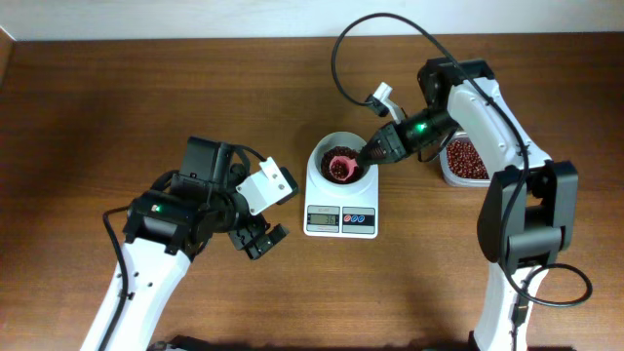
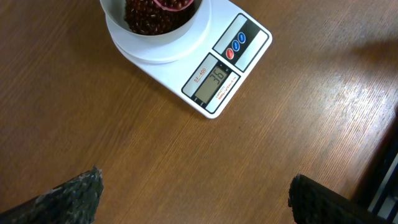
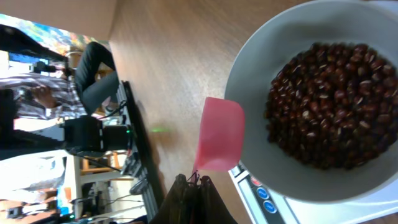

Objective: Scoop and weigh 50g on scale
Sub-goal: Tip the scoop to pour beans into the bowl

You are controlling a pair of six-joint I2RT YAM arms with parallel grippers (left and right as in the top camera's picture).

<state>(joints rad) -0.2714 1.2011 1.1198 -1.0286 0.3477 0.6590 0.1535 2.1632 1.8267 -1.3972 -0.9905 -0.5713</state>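
Overhead, bench centre: scale [image 1: 340, 200] stands square on the bench [image 1: 117, 97], display toward the near edge, white bowl [image 1: 337, 161] on its far half.
Scoop: pink scoop [image 1: 340, 166] with beans in it, over the bowl.
Right gripper [image 1: 375, 151]: reaches in from the right, clamped on the scoop's handle.
Tub [image 1: 464, 158]: clear, holds red beans, right of the scale and apart from it.
Left gripper [image 1: 261, 239]: left of the scale and nearer, apart from it, fingers spread, holding nothing.

Left wrist, far part of view: scale [image 2: 214, 74] lies at an angle; the display [image 2: 211, 79] seems to read 36; red and blue buttons [image 2: 235, 46] beside it.
Bowl [image 2: 155, 37]: dark beans [image 2: 146, 18] inside, scoop edge [image 2: 174, 5] at the top of the frame.
Left gripper [image 2: 196, 202]: two fingertips [image 2: 68, 196] wide apart over bare bench.

Right wrist, right side: bowl [image 3: 249, 93] filled with beans [image 3: 323, 106].
Scoop [image 3: 221, 134]: overlaps the bowl's left rim.
Right gripper [image 3: 194, 183]: fingers pressed together on the scoop's handle.
Scale [image 3: 264, 199]: only a corner with buttons shows under the bowl.
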